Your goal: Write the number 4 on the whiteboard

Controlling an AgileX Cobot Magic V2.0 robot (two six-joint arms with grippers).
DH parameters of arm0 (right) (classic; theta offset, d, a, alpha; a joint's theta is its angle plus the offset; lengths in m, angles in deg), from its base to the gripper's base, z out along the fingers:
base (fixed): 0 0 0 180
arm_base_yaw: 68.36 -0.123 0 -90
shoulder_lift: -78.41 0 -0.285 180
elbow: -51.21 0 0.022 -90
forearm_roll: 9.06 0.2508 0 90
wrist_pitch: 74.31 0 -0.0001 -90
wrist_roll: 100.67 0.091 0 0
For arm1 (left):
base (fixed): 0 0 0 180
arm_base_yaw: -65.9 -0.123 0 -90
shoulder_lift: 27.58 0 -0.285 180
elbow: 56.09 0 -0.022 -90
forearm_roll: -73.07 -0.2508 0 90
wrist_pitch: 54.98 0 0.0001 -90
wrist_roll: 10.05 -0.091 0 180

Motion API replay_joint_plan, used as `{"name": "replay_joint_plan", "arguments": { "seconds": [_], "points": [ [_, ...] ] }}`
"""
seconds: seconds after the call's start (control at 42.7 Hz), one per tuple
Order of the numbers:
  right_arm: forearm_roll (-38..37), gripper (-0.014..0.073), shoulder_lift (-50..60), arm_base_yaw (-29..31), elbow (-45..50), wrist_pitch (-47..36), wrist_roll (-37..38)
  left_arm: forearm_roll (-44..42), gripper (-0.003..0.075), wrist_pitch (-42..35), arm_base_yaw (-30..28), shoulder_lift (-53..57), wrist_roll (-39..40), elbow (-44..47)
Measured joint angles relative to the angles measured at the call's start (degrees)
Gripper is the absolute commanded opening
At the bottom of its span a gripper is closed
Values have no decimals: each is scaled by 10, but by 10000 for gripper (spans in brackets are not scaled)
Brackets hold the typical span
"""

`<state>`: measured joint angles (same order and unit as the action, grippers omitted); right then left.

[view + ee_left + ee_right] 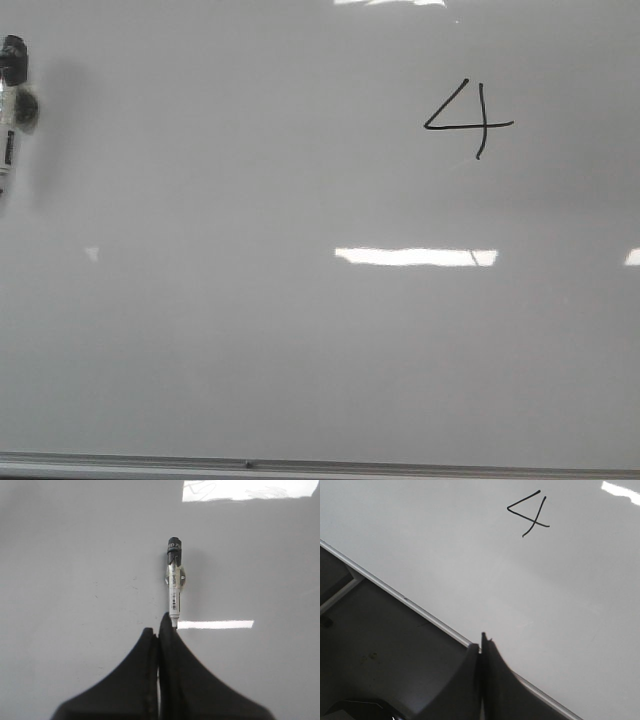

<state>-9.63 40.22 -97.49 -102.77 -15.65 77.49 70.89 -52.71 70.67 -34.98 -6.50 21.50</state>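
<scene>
The whiteboard (250,340) fills almost the whole front view, glossy and pale, with its metal edge rail along the bottom of the frame and strips of reflected light across the middle. In the upper right of that frame stands the number 4 (470,120) — slanted stroke, bar and short vertical all joined, so I judge the writing itself done. At the far left edge, upper part, a marker (10,110) with a dark cap lies against the board; in the left wrist view the same marker sits at frame centre, just past the tips of the left gripper (159,630), whose jaws are pressed together with nothing between them (the marker looks released, probably parked well apart from the numeral so as not to smear it). The right gripper (481,647) is likewise closed and empty, hanging over the board's edge rail at lower centre of its frame, with the 4 well apart at upper centre. No containers show in any view — nothing holds anything here
</scene>
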Motion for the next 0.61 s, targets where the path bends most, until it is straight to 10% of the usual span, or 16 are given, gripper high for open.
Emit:
{"name": "replay_joint_plan", "arguments": {
  "seconds": [0.608],
  "points": [
    [0,-69,0,0,0,0,0,16,-20,0,0,0,-14,0]
  ]
}}
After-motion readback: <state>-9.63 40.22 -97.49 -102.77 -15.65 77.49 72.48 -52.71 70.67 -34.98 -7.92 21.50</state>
